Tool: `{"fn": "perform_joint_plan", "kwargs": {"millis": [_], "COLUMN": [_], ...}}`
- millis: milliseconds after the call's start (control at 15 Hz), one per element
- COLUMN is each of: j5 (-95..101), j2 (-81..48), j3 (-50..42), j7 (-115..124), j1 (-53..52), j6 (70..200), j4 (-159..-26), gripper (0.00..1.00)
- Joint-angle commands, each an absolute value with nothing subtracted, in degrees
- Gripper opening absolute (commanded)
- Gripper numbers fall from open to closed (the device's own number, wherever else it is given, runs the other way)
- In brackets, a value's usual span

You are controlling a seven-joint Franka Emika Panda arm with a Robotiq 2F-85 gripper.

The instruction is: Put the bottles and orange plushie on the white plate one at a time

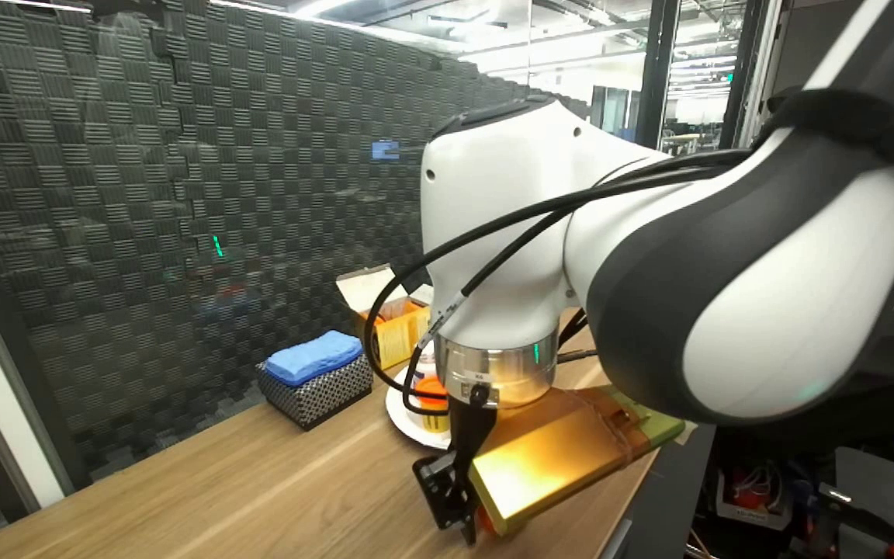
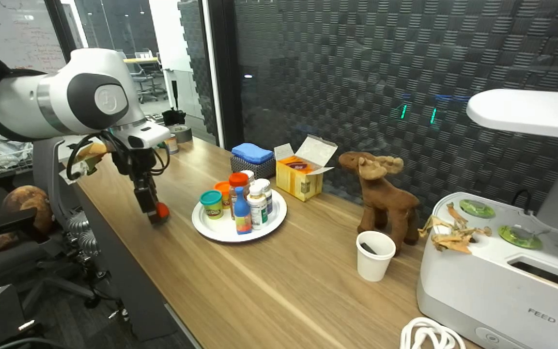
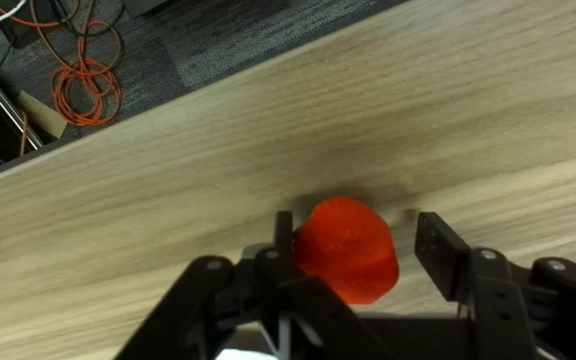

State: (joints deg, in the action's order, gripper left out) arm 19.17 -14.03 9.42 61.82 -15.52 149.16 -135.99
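The orange plushie (image 3: 346, 250), a round red-orange lump, sits on the wooden table between the fingers of my gripper (image 3: 355, 232). In the wrist view it is right up against the left finger, with a visible gap before the right finger (image 3: 438, 255). An exterior view shows the plushie (image 2: 162, 210) beside the lowered fingertips; elsewhere it is mostly hidden behind the gripper (image 1: 459, 520). Several bottles stand on the white plate (image 2: 206, 228): a brown bottle (image 2: 239, 180) with red cap, a white bottle (image 2: 258, 208), a blue bottle (image 2: 242, 215), plus teal-lidded (image 2: 211, 203) and orange-lidded (image 2: 223, 188) tubs.
Behind the plate are a patterned box (image 2: 252, 167) with a blue cloth and an open yellow box (image 2: 301, 179). A toy moose (image 2: 388, 198), a white cup (image 2: 375, 259) and a white planter (image 2: 497, 286) stand farther along. The table edge runs close by the plushie.
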Motion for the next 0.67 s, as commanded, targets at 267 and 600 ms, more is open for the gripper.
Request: {"fn": "perform_joint_plan", "kwargs": {"millis": [267,600], "j5": [19.5,21.9], "j2": [-11.9,-7.7], "j3": [6.6,4.2], "j7": [62.5,66.4], "j1": [-17.6,-17.3], "j6": [147.8,148.5], "j4": [-136.4,-138.3], "gripper": [0.23,0.23]}}
